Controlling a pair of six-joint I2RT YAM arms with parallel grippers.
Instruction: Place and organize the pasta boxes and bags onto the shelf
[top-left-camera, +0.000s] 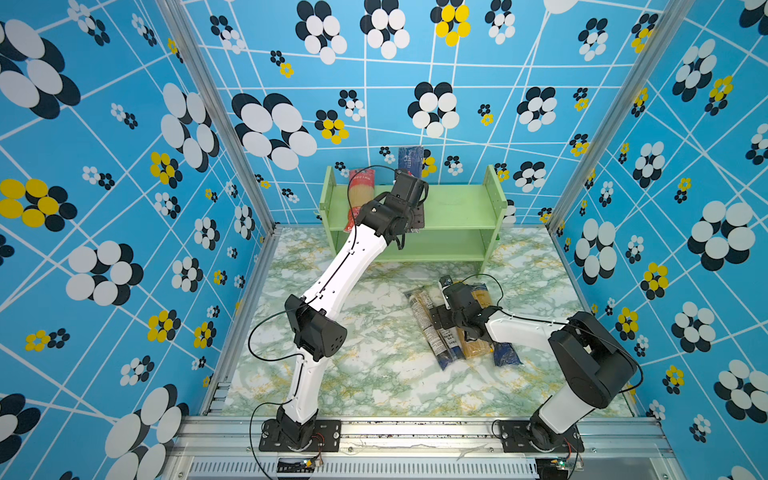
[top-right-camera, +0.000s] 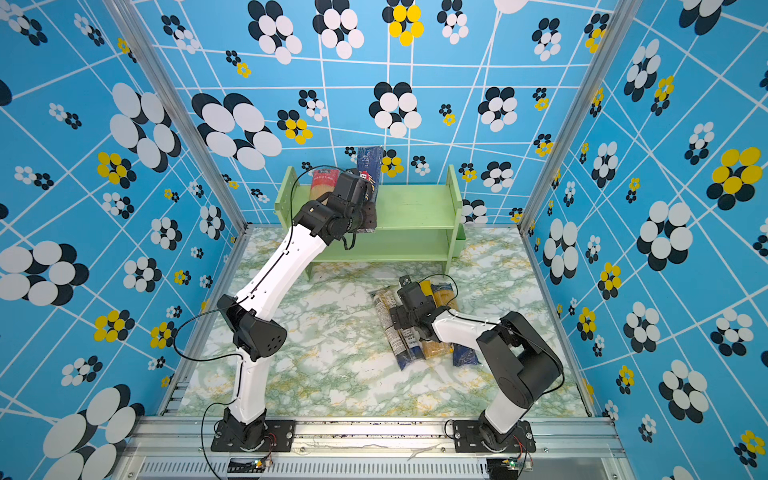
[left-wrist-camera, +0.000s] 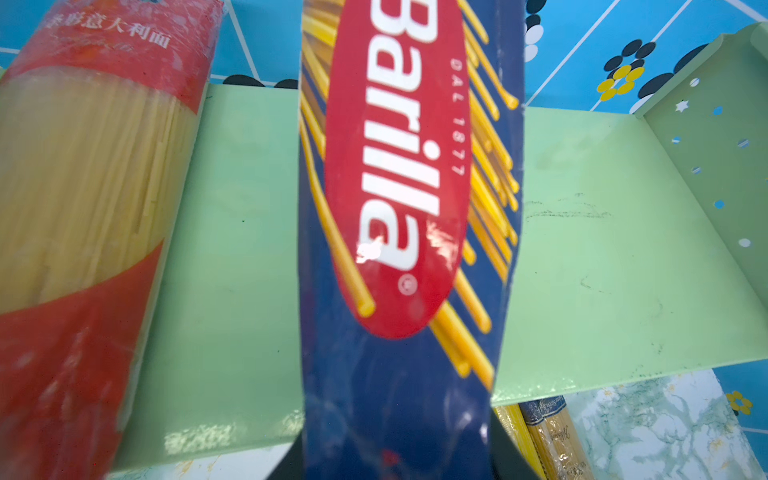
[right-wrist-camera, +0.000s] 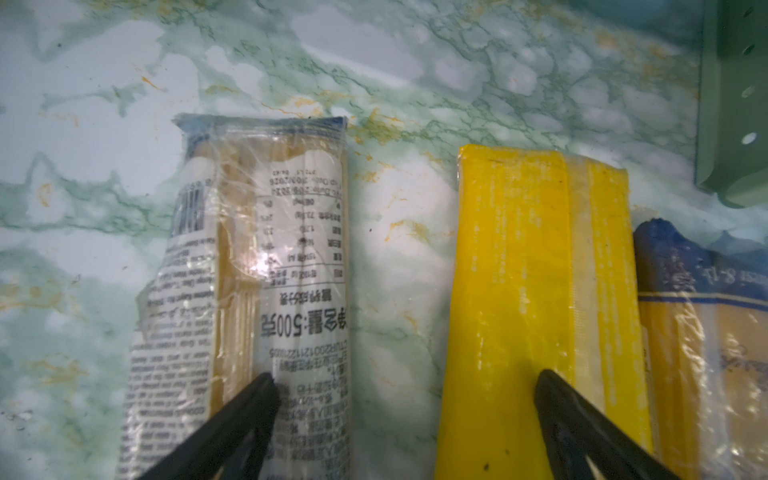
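Observation:
My left gripper (top-left-camera: 409, 214) is shut on the dark blue Barilla pack (left-wrist-camera: 399, 208), holding it tilted over the top tier of the pale green shelf (top-left-camera: 457, 203); the pack's upper end (top-left-camera: 410, 160) rises above the shelf's back. A red bag (left-wrist-camera: 83, 187) lies on that tier to the left, apart from it. My right gripper (right-wrist-camera: 405, 380) hangs open low over three packs on the table. One fingertip (right-wrist-camera: 257, 399) is over the white-label pack (right-wrist-camera: 266, 291), the other over the yellow-topped bag (right-wrist-camera: 519, 270). The clear bag with a blue end (right-wrist-camera: 706, 332) lies beside them.
The shelf's lower tier (top-left-camera: 436, 245) holds nothing I can see. Its right side panel (right-wrist-camera: 731, 104) stands close beyond the table packs. Patterned blue walls (top-left-camera: 124, 166) close in the marble table (top-left-camera: 353, 374) on three sides.

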